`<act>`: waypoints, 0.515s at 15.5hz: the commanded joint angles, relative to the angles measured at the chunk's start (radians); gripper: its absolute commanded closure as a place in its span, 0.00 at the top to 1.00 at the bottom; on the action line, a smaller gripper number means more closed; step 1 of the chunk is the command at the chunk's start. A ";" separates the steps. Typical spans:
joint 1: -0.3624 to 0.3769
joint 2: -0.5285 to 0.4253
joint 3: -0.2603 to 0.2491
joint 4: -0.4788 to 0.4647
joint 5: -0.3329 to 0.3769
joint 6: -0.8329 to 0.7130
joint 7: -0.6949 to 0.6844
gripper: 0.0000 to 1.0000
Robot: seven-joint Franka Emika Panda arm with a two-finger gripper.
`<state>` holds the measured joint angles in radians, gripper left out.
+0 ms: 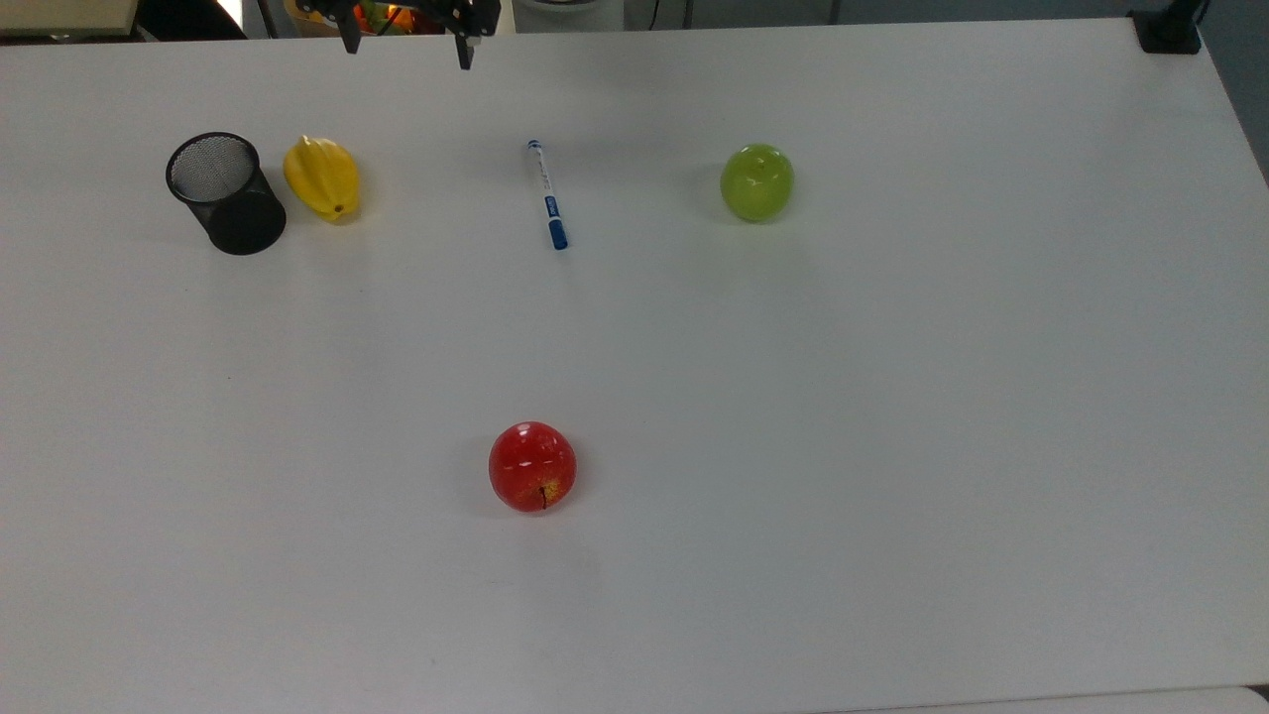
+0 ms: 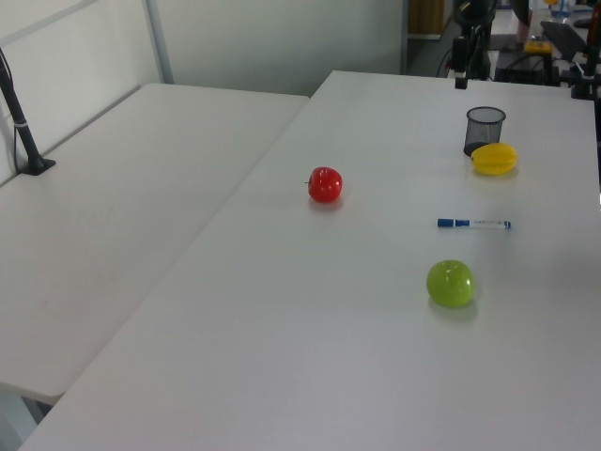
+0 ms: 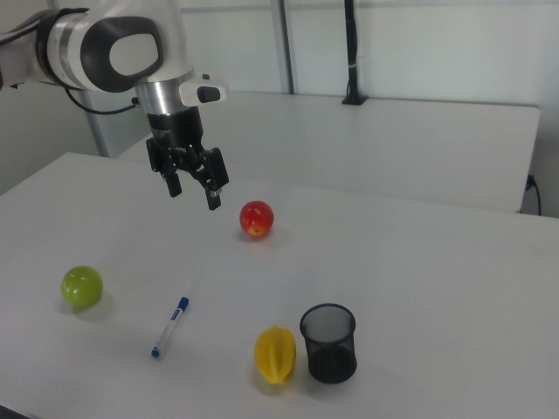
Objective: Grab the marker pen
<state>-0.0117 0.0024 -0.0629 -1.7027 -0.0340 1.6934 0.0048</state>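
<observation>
Tool [image 3: 191, 188]: fingers spread, holding nothing, raised well above the desk [image 1: 892, 446]. Marker pen [image 1: 547, 195]: flat on the desk, between green apple [image 1: 756, 182] and yellow starfruit [image 1: 322, 178], untouched. Judgement: lying clear of both fruits, it leaves room for a grasp across the barrel.

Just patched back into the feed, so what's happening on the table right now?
The gripper hangs open and empty above the table, holding nothing. The marker pen lies flat on the table, untouched, between the yellow fruit and the green apple. A black mesh cup stands beside the yellow fruit, and a red apple sits apart from them. The pen is not yet taken.
</observation>
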 commanded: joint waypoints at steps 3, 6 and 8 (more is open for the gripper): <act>0.027 -0.042 -0.090 -0.006 0.074 -0.055 -0.051 1.00; 0.022 -0.053 -0.091 -0.006 0.074 -0.075 -0.083 1.00; 0.025 -0.052 -0.091 -0.006 0.071 -0.084 -0.069 1.00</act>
<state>-0.0084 -0.0269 -0.1370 -1.7016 0.0241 1.6435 -0.0519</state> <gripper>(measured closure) 0.000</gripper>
